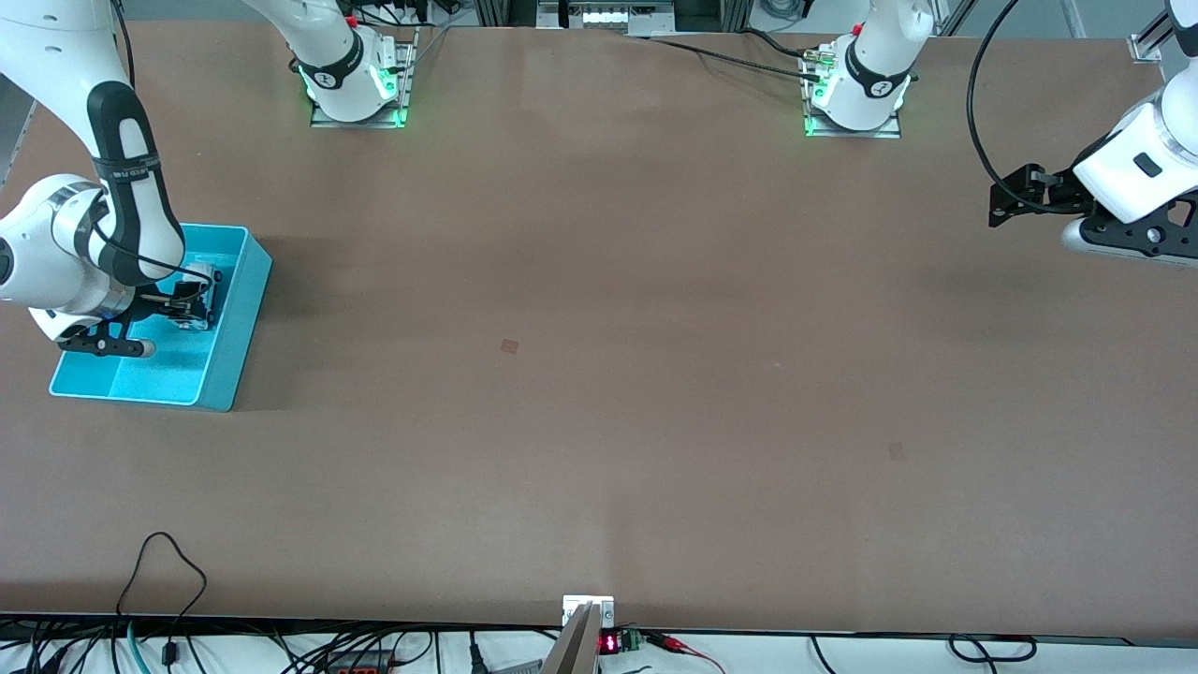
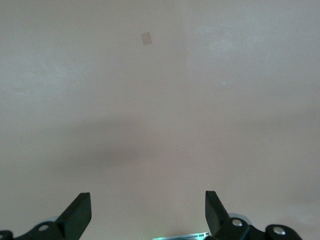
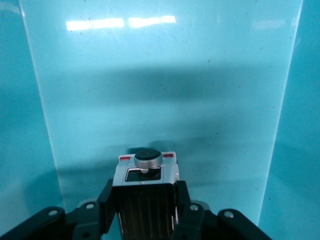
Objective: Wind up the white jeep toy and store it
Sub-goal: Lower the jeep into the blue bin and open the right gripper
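though partly hidden frontally, white jeep toy (image 3: 145, 187) (wrist-seen)

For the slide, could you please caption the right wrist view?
Right gripper holds white jeep toy over cyan bin.

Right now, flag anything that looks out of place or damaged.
Nothing stands out. The right claw holds the white jeep toy squarely over the cyan bin; the left claw waits open over bare table.
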